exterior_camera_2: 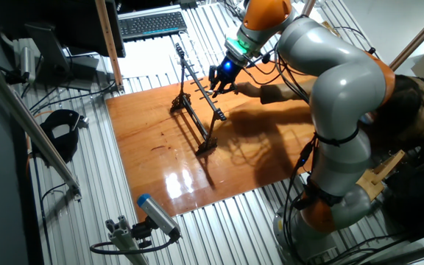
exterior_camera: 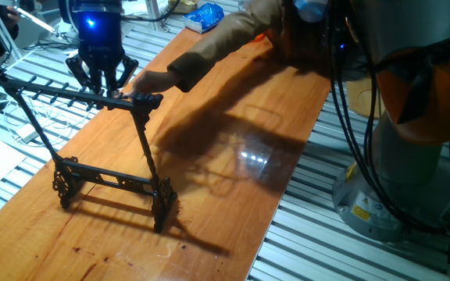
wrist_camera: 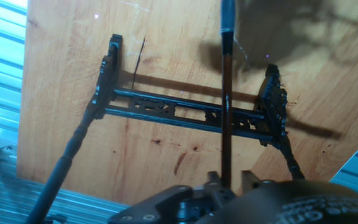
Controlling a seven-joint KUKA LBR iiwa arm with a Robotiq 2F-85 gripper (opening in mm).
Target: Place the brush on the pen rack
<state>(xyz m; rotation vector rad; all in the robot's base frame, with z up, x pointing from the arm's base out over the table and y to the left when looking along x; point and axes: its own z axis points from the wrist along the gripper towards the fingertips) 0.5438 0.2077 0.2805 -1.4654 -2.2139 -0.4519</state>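
Observation:
The pen rack (exterior_camera: 147, 148) stands upright on the wooden table (exterior_camera: 233, 203), a black frame with a pegged top bar and scrolled feet. My gripper (exterior_camera: 100, 82) hovers just beside that top bar. In the hand view the brush (wrist_camera: 226, 81) runs as a thin dark shaft straight out from between my fingers, and my gripper (wrist_camera: 227, 182) is slightly open around it. Below the brush lie the pen rack's lower bars (wrist_camera: 179, 112). From the other side, the gripper (exterior_camera_2: 221, 79) sits beside the rack (exterior_camera_2: 193, 121). In both fixed views the brush is too thin to make out.
A person's hand (exterior_camera: 153, 80) in a brown sleeve reaches in to my gripper's fingertips; it also shows as the hand (exterior_camera_2: 250, 90) beside my gripper. A keyboard (exterior_camera_2: 152, 23) lies beyond the table. A blue packet (exterior_camera: 203, 16) sits at the far end.

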